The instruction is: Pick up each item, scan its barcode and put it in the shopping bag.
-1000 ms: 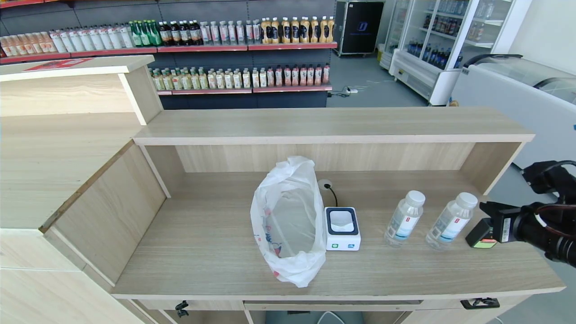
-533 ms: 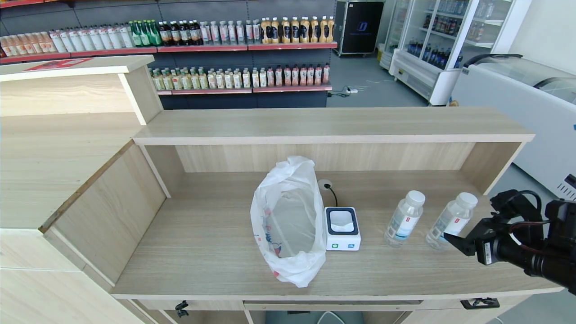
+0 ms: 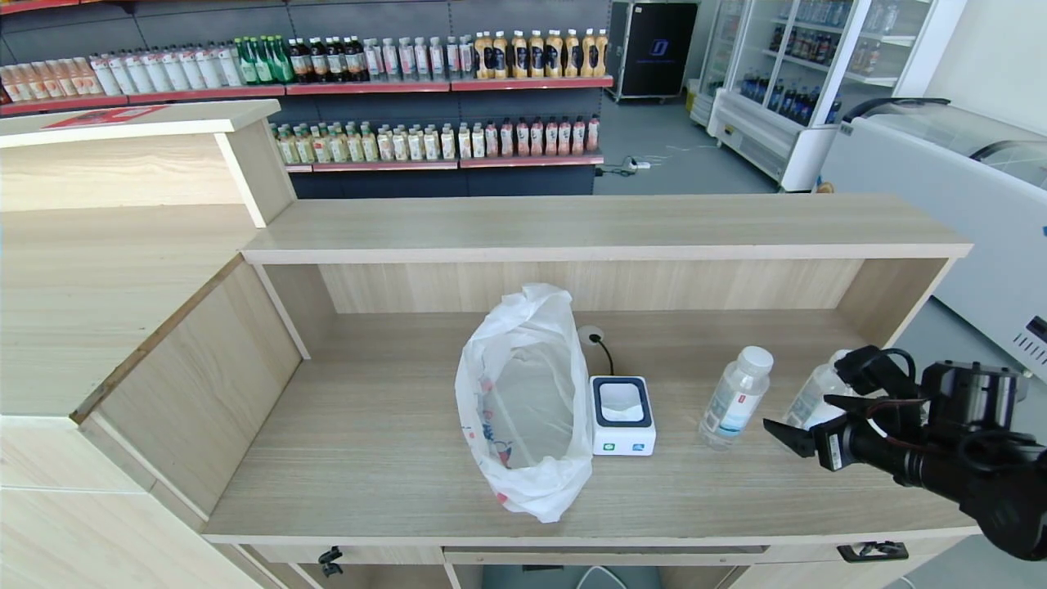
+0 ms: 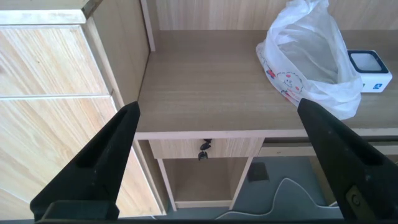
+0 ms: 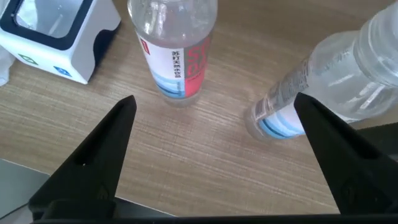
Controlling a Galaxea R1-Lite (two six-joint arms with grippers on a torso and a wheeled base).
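As right fingers point(image 5: 93, 168) gape, rightmost bottle point(image 5: 329, 81) stands beyond.

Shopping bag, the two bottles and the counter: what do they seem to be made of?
Shopping bag: thin white plastic film, translucent, crumpled, slightly shiny.
Left bottle and right bottle: clear glossy plastic, probably; the wood shows through them, and each has a printed label.
Counter: matt wood-grain board, likely laminate rather than solid wood.
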